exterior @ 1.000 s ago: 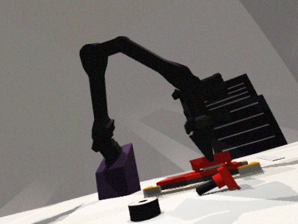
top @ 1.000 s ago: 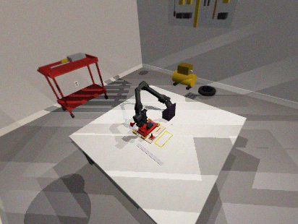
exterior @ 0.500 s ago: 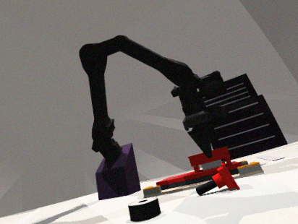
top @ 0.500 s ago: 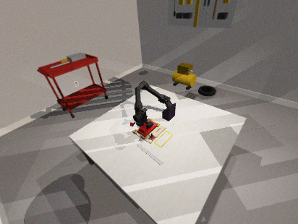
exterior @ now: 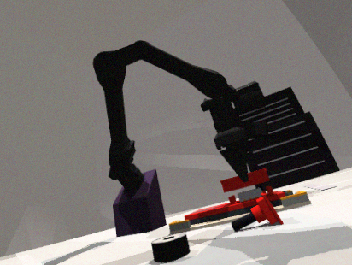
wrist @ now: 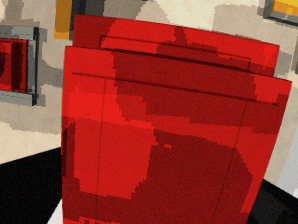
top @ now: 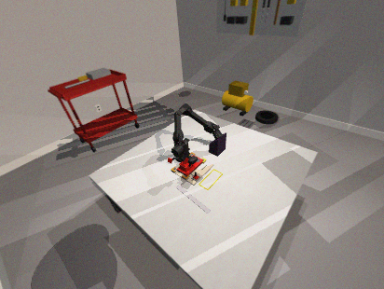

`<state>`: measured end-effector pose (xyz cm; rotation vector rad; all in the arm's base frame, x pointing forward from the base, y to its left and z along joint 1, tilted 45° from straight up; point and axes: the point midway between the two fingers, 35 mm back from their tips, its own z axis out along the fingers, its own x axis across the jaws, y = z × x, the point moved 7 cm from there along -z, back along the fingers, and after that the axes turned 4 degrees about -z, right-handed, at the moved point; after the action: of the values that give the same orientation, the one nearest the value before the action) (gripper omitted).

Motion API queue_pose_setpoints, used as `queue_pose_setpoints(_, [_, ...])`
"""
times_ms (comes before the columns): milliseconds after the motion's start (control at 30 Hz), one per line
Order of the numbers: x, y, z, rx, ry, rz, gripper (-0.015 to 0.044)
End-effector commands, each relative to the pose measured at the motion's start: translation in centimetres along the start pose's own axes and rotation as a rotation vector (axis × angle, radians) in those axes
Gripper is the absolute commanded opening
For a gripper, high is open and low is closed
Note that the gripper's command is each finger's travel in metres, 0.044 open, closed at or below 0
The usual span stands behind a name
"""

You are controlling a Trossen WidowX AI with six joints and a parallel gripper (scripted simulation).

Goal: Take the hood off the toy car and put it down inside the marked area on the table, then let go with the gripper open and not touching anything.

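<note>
Flat red rectangular plastic hood is clamped in black jaws at centre-right of frame, lifted clear above red toy car on white counter.

So the table is a big white slab with pale grey bands of shadow running across it. The toy car sits near the middle on a tan base plate, red body, with orange and grey corner bits showing in the exterior view. Just beside it on the right is the marked area, a yellow outlined rectangle on the top. A thin grey strip lies flat, running out from the car toward the near edge. A loose black wheel rests on its side apart from the car, and a purple block stands on the surface under the arm's base.
</note>
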<state>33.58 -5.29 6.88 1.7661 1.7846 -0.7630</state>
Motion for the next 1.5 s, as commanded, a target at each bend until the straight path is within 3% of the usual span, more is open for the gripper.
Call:
queue_pose_setpoints(0, [-0.1, 0.3, -1.1, -0.009, 0.004, 0.009, 0.0])
queue_pose_setpoints(233, [-0.1, 0.2, -4.6, -0.009, 0.005, 0.009, 0.0])
queue_pose_setpoints(367, [0.6, 0.2, -4.0, -0.006, 0.001, -0.004, 0.0])
queue_pose_setpoints(1267, [19.6, -1.5, -5.0, -0.011, 0.021, 0.008, 0.0])
queue_pose_setpoints(1467, [20.6, -1.9, -4.9, -0.01, 0.018, 0.01, 0.0])
